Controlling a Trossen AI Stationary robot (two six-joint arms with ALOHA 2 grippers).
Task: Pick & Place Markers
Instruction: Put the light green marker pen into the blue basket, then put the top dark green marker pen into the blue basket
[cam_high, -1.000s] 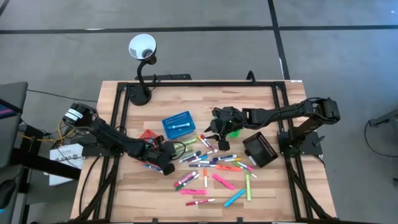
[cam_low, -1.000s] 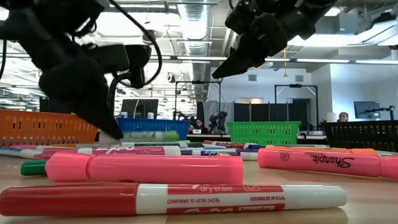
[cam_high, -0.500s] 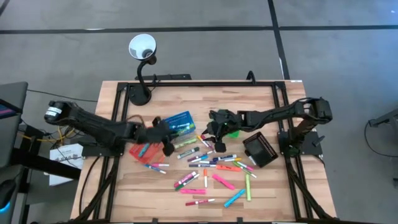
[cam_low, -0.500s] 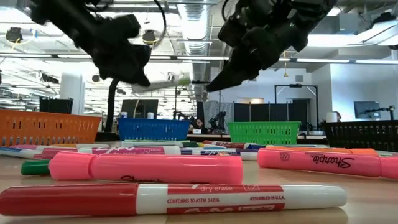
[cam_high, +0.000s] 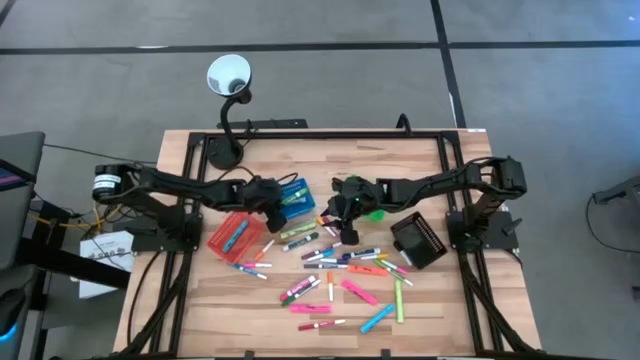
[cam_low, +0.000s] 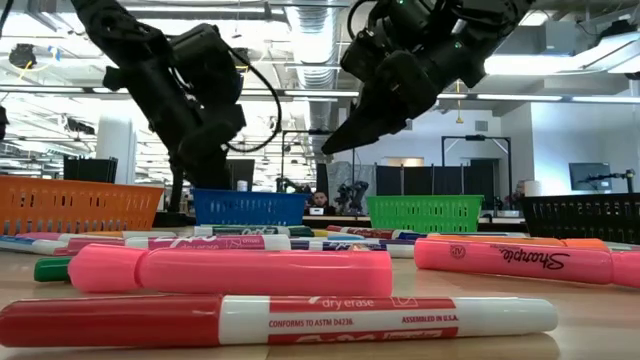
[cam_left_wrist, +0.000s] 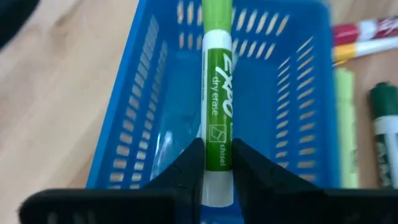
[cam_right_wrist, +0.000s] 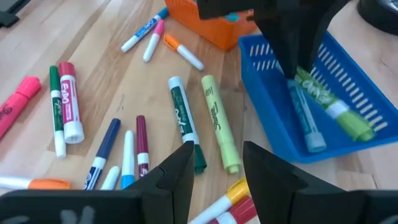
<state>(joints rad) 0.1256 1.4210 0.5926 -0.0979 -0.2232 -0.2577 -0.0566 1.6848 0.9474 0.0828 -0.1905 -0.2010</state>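
The wooden table (cam_high: 250, 310) carried the whole job, framed by black rails, with a scatter of markers (cam_high: 340, 280) spread across its middle and front; at the left lay the orange basket (cam_high: 232, 235), behind it the blue basket (cam_high: 283, 198), and over on the right the green basket (cam_high: 375, 213) and the black basket (cam_high: 418, 240); the left arm reached in from the left edge so that the left gripper (cam_high: 272, 203) hung over the blue basket, while the right gripper (cam_high: 347, 225) hovered over the back of the marker scatter, between the blue and green baskets; in the left wrist view the left gripper (cam_left_wrist: 217, 163) was closed narrowly on a green marker (cam_left_wrist: 217, 99), a white-labelled dry-erase pen pinched near its tail end between the two dark fingers (cam_left_wrist: 186, 168); that pen's long axis ran straight out ahead of the claw, roughly along the length of the basket beneath it, so the pen sat directly above the basket floor and, by my reckoning, needed only a release or a small lowering to drop in lengthwise without catching the mesh walls; the right gripper (cam_right_wrist: 214, 158) stood part open and empty, its fingers pointing down toward a dark green marker (cam_right_wrist: 184, 124) and a yellow-green marker (cam_right_wrist: 219, 121) lying side by side just beside the blue basket; one pen already lay inside that basket in the right wrist view; the left arm was plainly the nearer one for the drop.
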